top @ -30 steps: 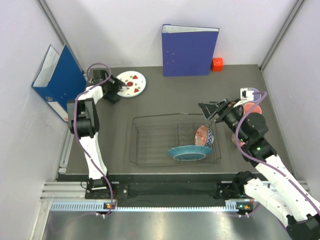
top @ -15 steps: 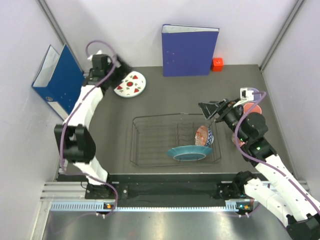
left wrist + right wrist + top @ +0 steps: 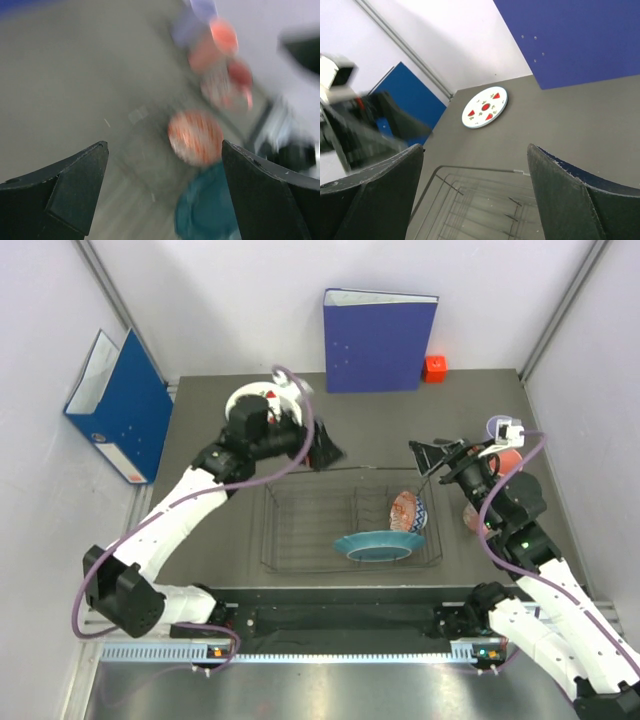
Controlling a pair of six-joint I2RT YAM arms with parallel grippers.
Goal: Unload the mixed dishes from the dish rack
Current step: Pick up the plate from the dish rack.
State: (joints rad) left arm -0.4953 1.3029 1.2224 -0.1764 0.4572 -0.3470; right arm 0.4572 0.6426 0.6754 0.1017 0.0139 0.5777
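Grey tabletop, dish rack with teal plate; left gripper, right gripper both agape.

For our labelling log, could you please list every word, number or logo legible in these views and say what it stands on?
None can be read.
The purple binder and the blue binder show plain covers.
The white plate carries only red watermelon pictures, no lettering.
The left wrist view is too blurred to tell.
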